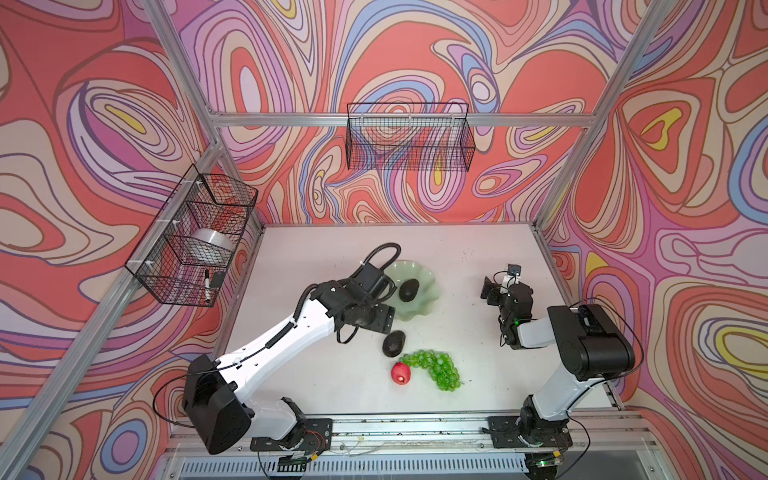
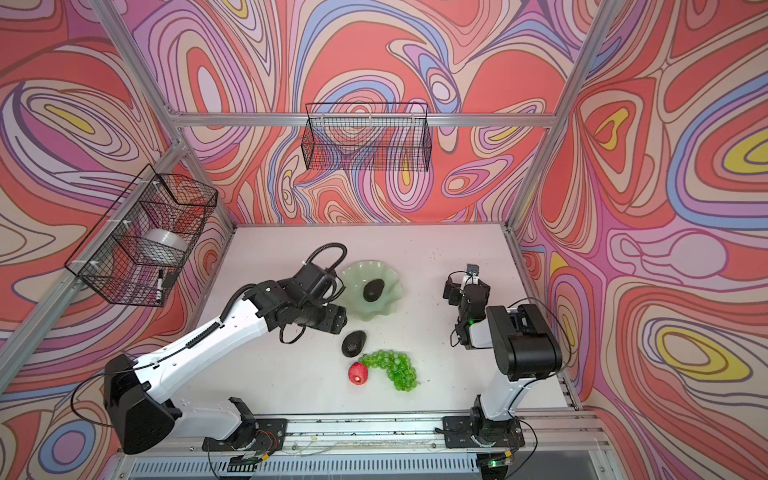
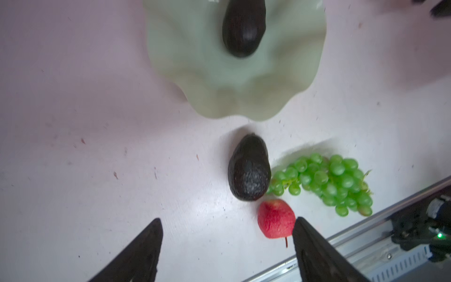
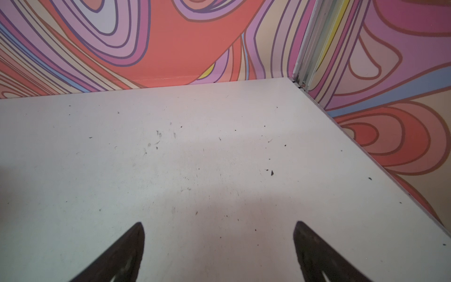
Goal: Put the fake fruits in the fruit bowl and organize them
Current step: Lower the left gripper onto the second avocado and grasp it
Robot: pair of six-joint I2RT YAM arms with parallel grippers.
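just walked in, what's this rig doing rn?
It is sorting fake fruit into the mint bowl. One avocado lies in the bowl. The second avocado, the red fruit and the grapes lie on the table in front of it. The left gripper is open and empty, above the table near the loose fruit. The right gripper is open over bare table, holding nothing.
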